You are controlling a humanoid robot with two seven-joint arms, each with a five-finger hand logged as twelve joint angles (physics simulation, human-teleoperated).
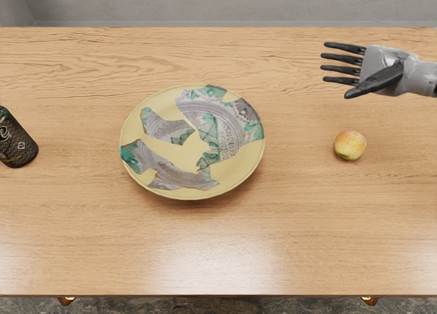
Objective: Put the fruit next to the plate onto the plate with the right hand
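A small yellow-red apple [349, 145] lies on the wooden table to the right of the plate. The yellow plate [192, 141], painted with green and grey patches, sits near the table's middle and holds nothing. My right hand [345, 69] comes in from the right edge and hovers above and behind the apple, apart from it, with its dark fingers [339, 58] spread and nothing held. At the left edge a dark rounded object with a printed pattern [13, 140] rests on the table.
The wooden table [218, 246] stretches wide, with its front edge near the bottom of the view and a grey wall behind its far edge. About a hand's width of bare wood separates the apple from the plate's rim.
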